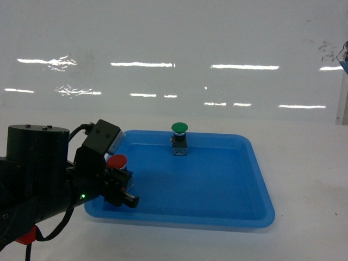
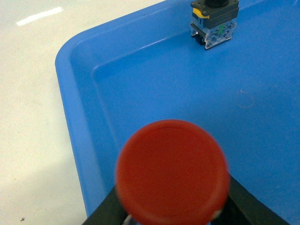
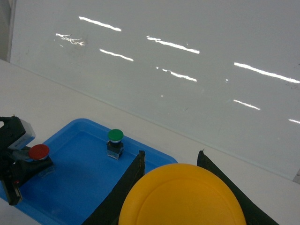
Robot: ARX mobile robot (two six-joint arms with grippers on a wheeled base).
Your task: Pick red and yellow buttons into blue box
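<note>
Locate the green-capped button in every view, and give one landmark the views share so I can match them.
Head: green-capped button stands upright at the far middle of the blue tray.
Left wrist-mounted: only its black-and-clear body shows at the top edge, right of centre; the cap is cut off.
Right wrist-mounted: it stands left of centre, in the tray's far part.
Shared landmark: the red button in the left tool, visible in all three views.

Green-capped button [image 1: 179, 137] upright inside shallow blue tray [image 1: 255, 179], near its far rim; tray flat on white tabletop [image 1: 304, 163].
</note>
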